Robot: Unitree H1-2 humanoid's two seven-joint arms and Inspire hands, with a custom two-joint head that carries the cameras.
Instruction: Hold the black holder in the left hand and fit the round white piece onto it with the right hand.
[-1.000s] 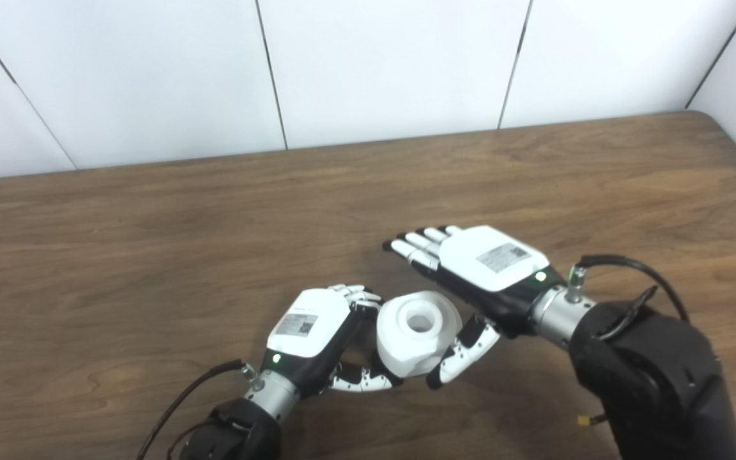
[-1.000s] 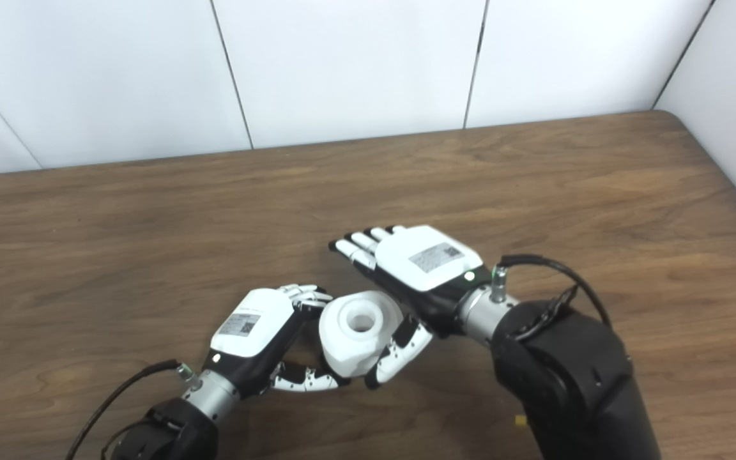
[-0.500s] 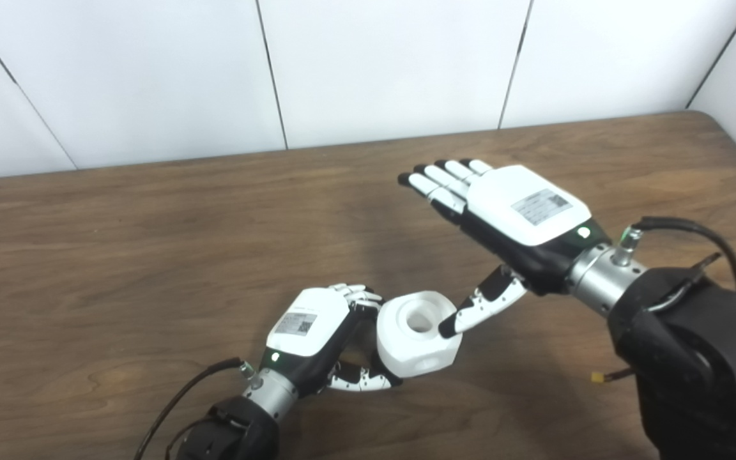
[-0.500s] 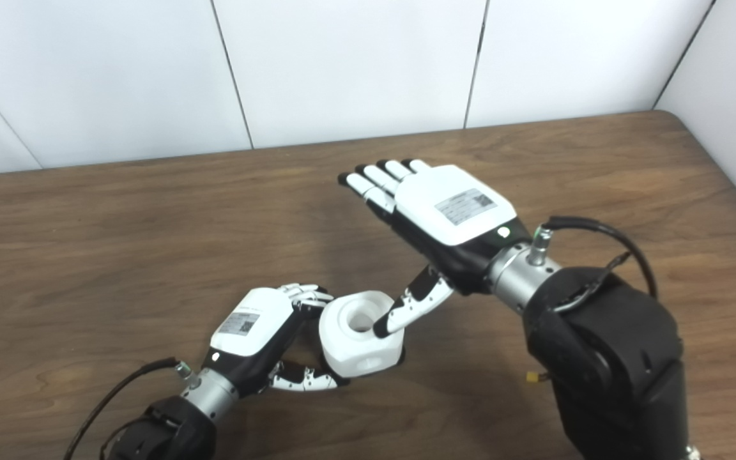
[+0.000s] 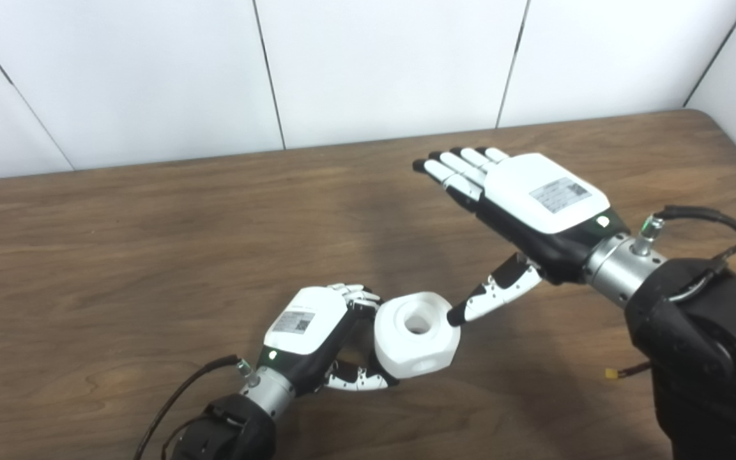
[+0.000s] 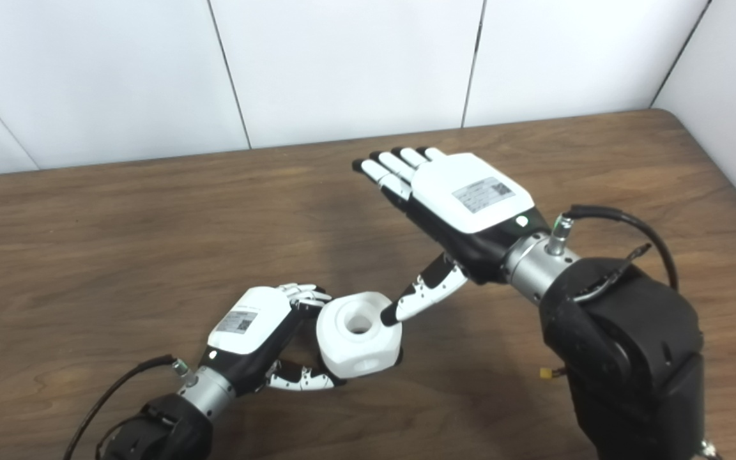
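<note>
White wall panels with dark seams back a brown wood-grain table [image 5: 151,243]; all positions below are taken relative to the round white piece [image 5: 415,334]. That piece sits low over the near-centre of the table, with the left hand [image 5: 309,332] pressed against its left side, fingers curled and the thumb reaching under its near edge, so the left hand grips the black holder under the piece. The black holder can barely be made out; most of it is hidden under the piece. Right hand [image 5: 534,204] is up and to the right of the piece, well above the table, fingers straight and spread, holding nothing; only its thumb tip reaches down to the piece's upper right rim, and touching versus just clear cannot be told. Judgement: the fitting looks done or nearly done, with only release and inspection left, though seating is unconfirmed. Orientation: the piece is squat with chamfered edges, with no clear long axis; its central bore [image 5: 416,322] opens upward, tipped slightly toward the camera, and a smaller side hole [image 5: 416,367] faces the near edge.
</note>
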